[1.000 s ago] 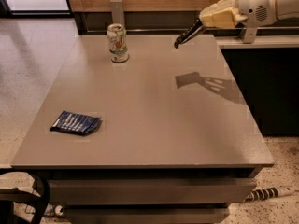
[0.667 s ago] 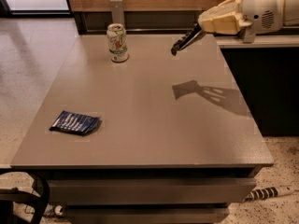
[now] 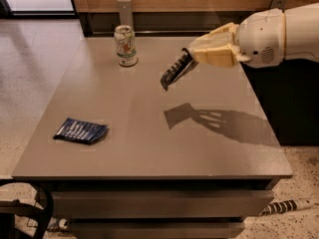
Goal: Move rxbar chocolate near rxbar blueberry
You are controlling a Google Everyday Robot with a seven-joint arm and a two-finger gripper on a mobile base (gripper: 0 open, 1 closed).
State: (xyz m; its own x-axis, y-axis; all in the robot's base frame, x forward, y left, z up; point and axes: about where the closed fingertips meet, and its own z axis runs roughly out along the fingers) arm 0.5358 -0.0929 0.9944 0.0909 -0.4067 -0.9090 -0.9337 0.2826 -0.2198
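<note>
1. Surface (image 3: 149, 153): I see a grey tabletop that fills most of the view and carries the loose items.
2. Arm (image 3: 289, 31): white. It enters from the right edge and reaches left, roughly level, above the rear right part of the surface. Its shadow (image 3: 219, 122) lies on the surface below it.
3. End effector (image 3: 189, 58): cream-coloured, at the arm's left end, aimed left and slightly downward, clear of the surface. I read it as clenched on the upper end of the rxbar chocolate.
4. Can (image 3: 125, 45): pale, upright, near the rear edge, left of the end effector.
5. rxbar blueberry (image 3: 80, 130): dark blue wrapper with white lettering, lying flat near the front left of the surface.
6. rxbar chocolate (image 3: 173, 72): dark wrapper with white lettering, held in the air. It is tilted, with the free end pointing down and left, and is well apart from the rxbar blueberry.
</note>
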